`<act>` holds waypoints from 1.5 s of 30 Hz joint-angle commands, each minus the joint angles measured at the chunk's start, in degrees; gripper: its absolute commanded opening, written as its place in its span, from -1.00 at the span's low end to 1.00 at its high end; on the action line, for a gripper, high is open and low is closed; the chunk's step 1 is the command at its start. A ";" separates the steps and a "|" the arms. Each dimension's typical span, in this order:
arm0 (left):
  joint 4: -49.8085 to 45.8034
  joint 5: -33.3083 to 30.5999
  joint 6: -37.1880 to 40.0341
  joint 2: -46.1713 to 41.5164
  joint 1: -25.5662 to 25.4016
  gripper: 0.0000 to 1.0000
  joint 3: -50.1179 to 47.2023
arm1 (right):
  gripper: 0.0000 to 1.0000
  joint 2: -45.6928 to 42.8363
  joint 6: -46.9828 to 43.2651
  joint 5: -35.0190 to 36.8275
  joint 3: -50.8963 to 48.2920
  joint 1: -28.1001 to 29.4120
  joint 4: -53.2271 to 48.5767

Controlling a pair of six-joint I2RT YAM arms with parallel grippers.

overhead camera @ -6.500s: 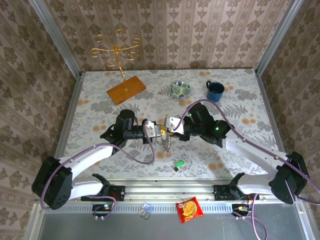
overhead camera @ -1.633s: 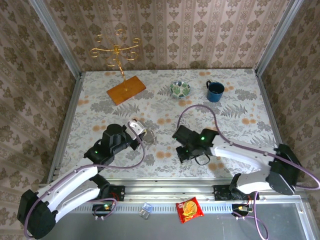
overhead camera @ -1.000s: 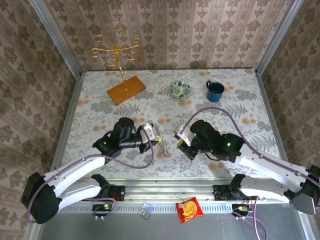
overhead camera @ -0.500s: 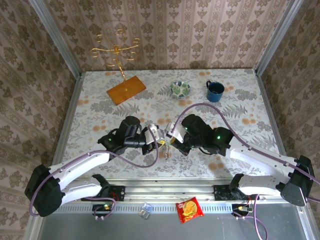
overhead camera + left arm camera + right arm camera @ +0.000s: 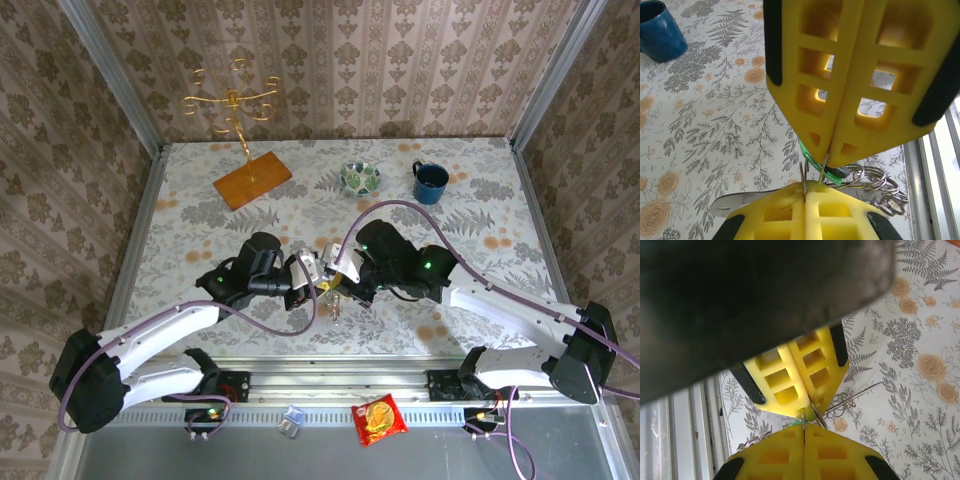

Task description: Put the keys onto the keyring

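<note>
Left gripper (image 5: 320,284) and right gripper (image 5: 341,278) meet tip to tip above the middle of the surface (image 5: 200,215), near its front edge. Both are clenched, and each pinches the thin wire of the keyring (image 5: 812,172) in the seam between its yellow fingers. In the left wrist view the left gripper (image 5: 805,187) rises from the bottom and the right gripper (image 5: 829,159) comes down from the top. A green tag (image 5: 811,159) sits between them, a bunch of linked rings (image 5: 875,186) lies just to the right, and a silver key (image 5: 740,202) juts out to the left. In the top view the bunch hangs just under the two grippers. A blue mug (image 5: 430,181) and a patterned bowl (image 5: 360,178) stand near the far edge, well apart from the grippers.
</note>
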 commanded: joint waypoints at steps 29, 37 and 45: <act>6.88 0.50 1.54 -4.22 -0.71 -1.00 -2.56 | -1.00 3.45 3.51 1.50 2.99 -3.36 -3.36; 13.61 0.13 0.40 -5.49 -0.78 -1.00 -5.68 | -0.39 -1.57 5.95 -1.50 -0.76 -7.59 1.73; 27.38 2.27 -3.63 -4.09 -0.61 -1.00 -10.02 | -0.36 -10.70 -2.06 -12.31 -12.36 -8.85 18.24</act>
